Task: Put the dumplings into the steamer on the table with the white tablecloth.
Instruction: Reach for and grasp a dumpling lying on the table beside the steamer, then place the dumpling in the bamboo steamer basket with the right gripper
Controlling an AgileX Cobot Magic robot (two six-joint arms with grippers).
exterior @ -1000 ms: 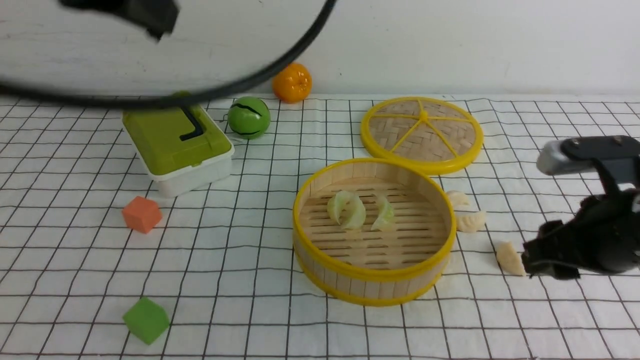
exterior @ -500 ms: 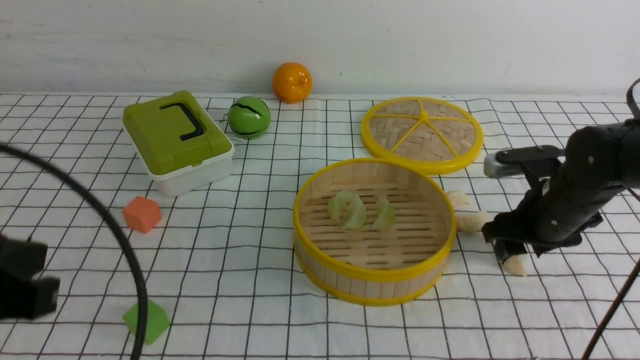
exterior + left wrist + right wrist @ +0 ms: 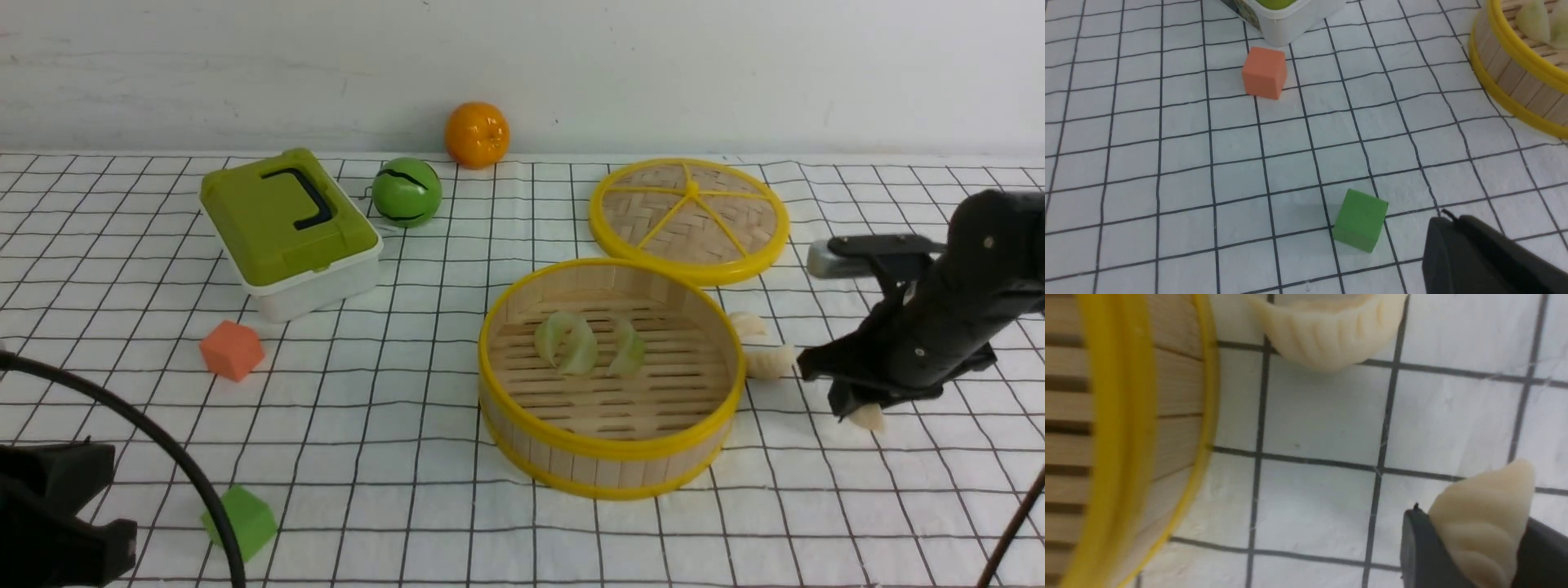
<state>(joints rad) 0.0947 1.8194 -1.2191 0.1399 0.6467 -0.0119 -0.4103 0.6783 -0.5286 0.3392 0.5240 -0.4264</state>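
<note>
The steamer (image 3: 608,449) stands mid-table on the white tablecloth (image 3: 392,408), with pale green dumplings (image 3: 565,343) lying on its slats. Two cream dumplings (image 3: 771,361) rest on the cloth by its right wall. My right gripper (image 3: 859,408) is to the right of the steamer, shut on a third cream dumpling (image 3: 869,417) low over the cloth. The right wrist view shows that dumpling (image 3: 1484,522) pinched between the dark fingers (image 3: 1423,555), beside the steamer wall (image 3: 1175,416). My left gripper (image 3: 1443,218) is shut and empty, near the table's front left corner.
The woven lid (image 3: 690,216) lies behind the steamer. A green lidded box (image 3: 286,229), a green ball (image 3: 406,192) and an orange (image 3: 477,135) sit at the back left. An orange cube (image 3: 232,349) and a green cube (image 3: 245,518) are at the front left.
My right gripper has closed on the cream dumpling and shifted slightly right with it. The left arm and its cable have sunk to the front left corner.
</note>
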